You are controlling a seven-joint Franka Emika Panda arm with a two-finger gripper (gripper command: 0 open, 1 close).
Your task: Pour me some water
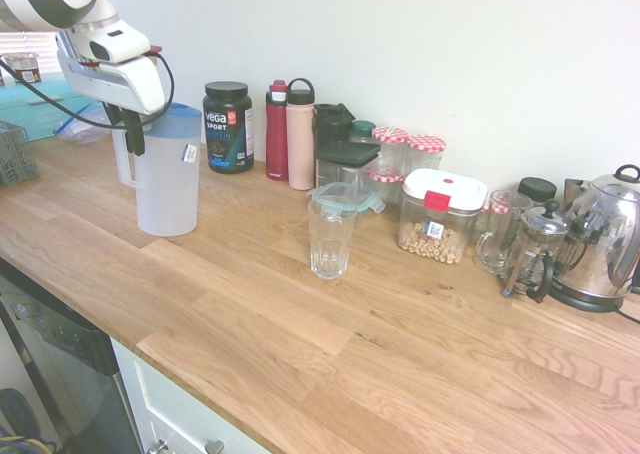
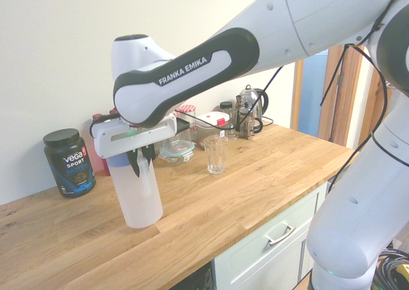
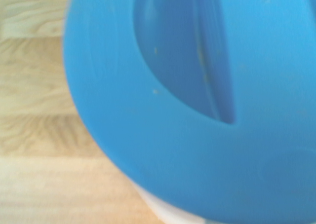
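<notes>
Pitcher [image 1: 167, 179] of frosted white plastic with a smooth blue lid is gripped at its handle by the closed tool [image 1: 131, 134], left of the ribbed clear glass [image 1: 330, 237] on the wooden worktop [image 1: 400, 354].

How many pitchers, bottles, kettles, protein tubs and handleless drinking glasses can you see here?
Pitcher: 1
Bottles: 2, one red and one pink
Kettle: 1
Protein tub: 1
Handleless glass: 1
Total: 6
</notes>
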